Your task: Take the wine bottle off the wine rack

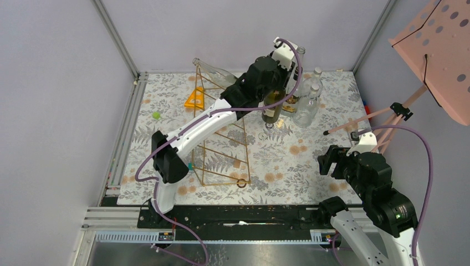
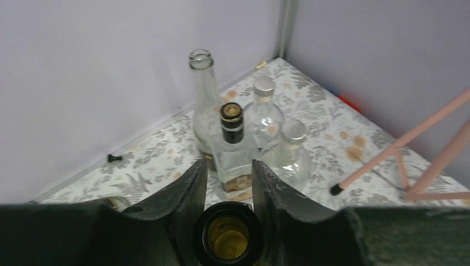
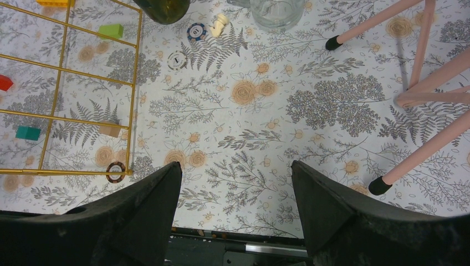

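Note:
The wine bottle (image 1: 272, 110) is dark green and stands upright, right of the gold wire wine rack (image 1: 221, 138) and clear of it. My left gripper (image 1: 275, 87) is shut on its neck from the side. In the left wrist view the bottle's open mouth (image 2: 228, 235) sits between the black fingers (image 2: 185, 199), and the gripper (image 2: 228, 180) closes around it. The bottle's base (image 3: 163, 6) shows at the top of the right wrist view, next to the rack (image 3: 133, 83). My right gripper (image 1: 331, 162) is open and empty, well above the table's near right part (image 3: 235, 183).
A clear bottle (image 1: 213, 71) lies on top of the rack. Several clear bottles (image 1: 307, 102) stand just behind the wine bottle (image 2: 233, 149). An orange triangle (image 1: 195, 98) and a green ball (image 1: 156, 115) lie at the left. A pink stand (image 1: 438, 44) has legs (image 1: 360, 119) on the right.

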Available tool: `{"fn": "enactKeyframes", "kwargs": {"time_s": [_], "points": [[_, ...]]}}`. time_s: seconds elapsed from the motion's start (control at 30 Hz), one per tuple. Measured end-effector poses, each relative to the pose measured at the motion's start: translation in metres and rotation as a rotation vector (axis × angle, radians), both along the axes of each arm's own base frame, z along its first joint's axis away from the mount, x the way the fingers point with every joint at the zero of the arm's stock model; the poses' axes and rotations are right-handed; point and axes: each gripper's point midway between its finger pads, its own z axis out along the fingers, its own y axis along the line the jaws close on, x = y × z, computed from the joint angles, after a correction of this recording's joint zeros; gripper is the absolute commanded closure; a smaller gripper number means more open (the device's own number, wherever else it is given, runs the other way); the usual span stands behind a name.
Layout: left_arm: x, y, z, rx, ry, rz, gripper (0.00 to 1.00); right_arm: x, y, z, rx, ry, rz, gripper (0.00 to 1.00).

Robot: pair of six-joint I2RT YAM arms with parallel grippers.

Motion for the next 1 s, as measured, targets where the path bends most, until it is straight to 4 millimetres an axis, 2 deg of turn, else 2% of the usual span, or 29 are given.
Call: {"fn": "enactKeyframes", "kwargs": {"time_s": [0.2,0.37,0.63,0.9,1.0], "points": [[-0.016,-0.019,-0.008,-0.056,0.080,-0.098,1.00,-0.002,-0.001,0.002,0.004,-0.013,-0.001,0.20],[-0.023,-0.038,-0.027,-0.065,0.130,-0.154,1.00,-0.002,-0.001,0.002,0.005,-0.016,-0.001,0.20],[-0.017,-0.060,-0.066,-0.056,0.167,-0.170,1.00,-0.003,-0.001,0.002,0.007,-0.019,-0.001,0.20],[0.002,-0.073,-0.099,-0.043,0.161,-0.130,1.00,-0.003,-0.001,0.002,0.008,-0.019,-0.001,0.20],[0.010,-0.077,-0.099,-0.056,0.133,-0.112,1.00,-0.003,-0.001,0.003,0.008,-0.019,-0.001,0.20]]}}
